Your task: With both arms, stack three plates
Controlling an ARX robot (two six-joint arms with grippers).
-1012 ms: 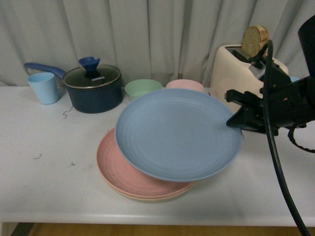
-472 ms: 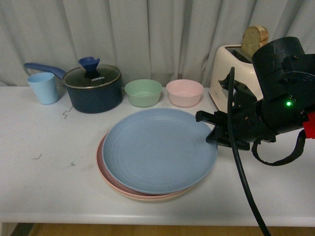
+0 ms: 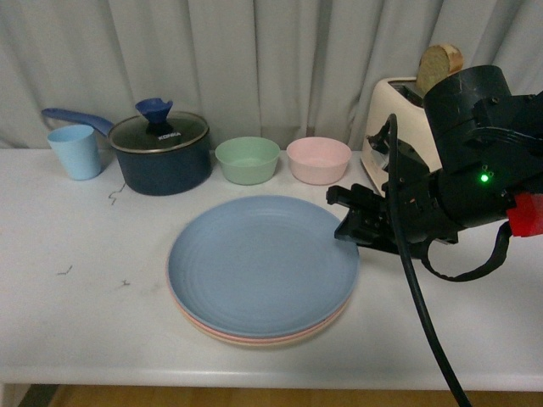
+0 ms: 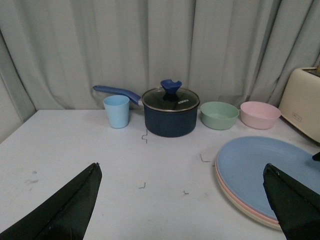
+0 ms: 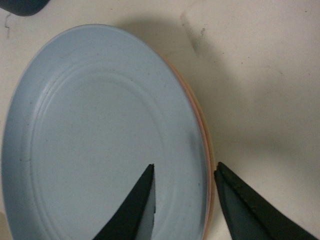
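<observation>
The blue plate (image 3: 259,263) lies flat on top of the pink plate (image 4: 241,205), which rests on the beige plate (image 4: 248,214); only thin rims of the lower two show. My right gripper (image 3: 337,215) hovers at the stack's right edge. In the right wrist view that gripper (image 5: 184,167) is open, one finger over the blue plate (image 5: 100,150) and the other outside the rim. The left gripper (image 4: 181,166) is open wide over bare table to the left of the stack and holds nothing. It does not show in the front view.
Along the back stand a light blue cup (image 3: 75,151), a dark lidded saucepan (image 3: 161,153), a green bowl (image 3: 247,159), a pink bowl (image 3: 318,159) and a cream toaster (image 3: 394,110) with bread in it. A curtain hangs behind. The table's front edge (image 3: 254,373) is close to the stack.
The blue plate came down and to the left from a tilted, raised position and now lies flat on the pink plate. My right gripper followed it down and left.
</observation>
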